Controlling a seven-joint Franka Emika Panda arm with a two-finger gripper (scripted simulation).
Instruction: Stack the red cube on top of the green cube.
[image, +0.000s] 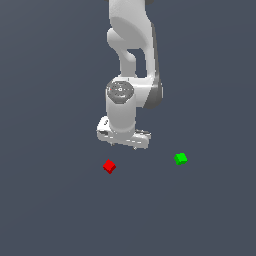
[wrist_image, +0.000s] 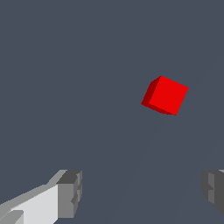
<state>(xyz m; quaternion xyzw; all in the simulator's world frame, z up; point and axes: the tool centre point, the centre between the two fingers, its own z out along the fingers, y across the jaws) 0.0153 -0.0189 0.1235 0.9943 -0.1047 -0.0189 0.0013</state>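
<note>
- Plainly, the white robot arm's claw (wrist_image: 140, 192) stands wide: in the wrist view its two grey fingertips (wrist_image: 70, 192) sit far apart, one near each side of the picture, with only bare floor between them
- Nothing is held between the jaws and nothing touches them; the small bright red plain cube (wrist_image: 165, 95) lies on the floor beyond the fingertips, clear of both and nearer in line to the one at the picture's far side
- In the exterior view the white hand of the arm (image: 123, 135) hangs above the floor, its fingers too small there to make out, and the red cube (image: 109, 166) lies just below and slightly toward the exterior view's left of it, apart from it
- That red cube sits turned, its edges slanting across the picture in both views
- The small bright green plain cube (image: 180, 159) rests on the same floor well apart from the red one, off toward the exterior view's right and about level with it; the wrist view does not show it
- The flat dark grey-blue floor (image: 50, 210) carries both cubes and runs past every side of both pictures, so no edge or corner of it shows
- Around each cube the floor is open on all sides, and the stretch between the two cubes is bare
</note>
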